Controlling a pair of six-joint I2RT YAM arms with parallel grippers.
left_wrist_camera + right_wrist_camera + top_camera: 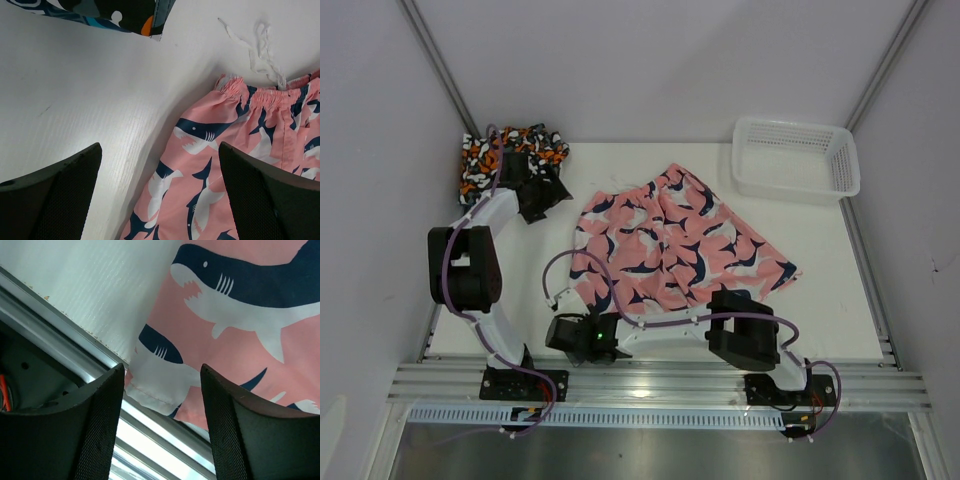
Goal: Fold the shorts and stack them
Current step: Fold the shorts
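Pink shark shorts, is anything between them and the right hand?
Nothing visible. The right hand is open just over a hem corner of the pink shark shorts at the near edge of the table, with only fabric below it.

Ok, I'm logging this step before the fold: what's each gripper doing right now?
Left gripper: open, holding nothing.
Right gripper: open over a hem corner of the pink shark-print fabric shorts, not gripping it.

Camouflage shorts (pixel 477 165) partly hidden behind left arm (pixel 492 212); pink shorts (pixel 227 360) partly hidden behind right arm.
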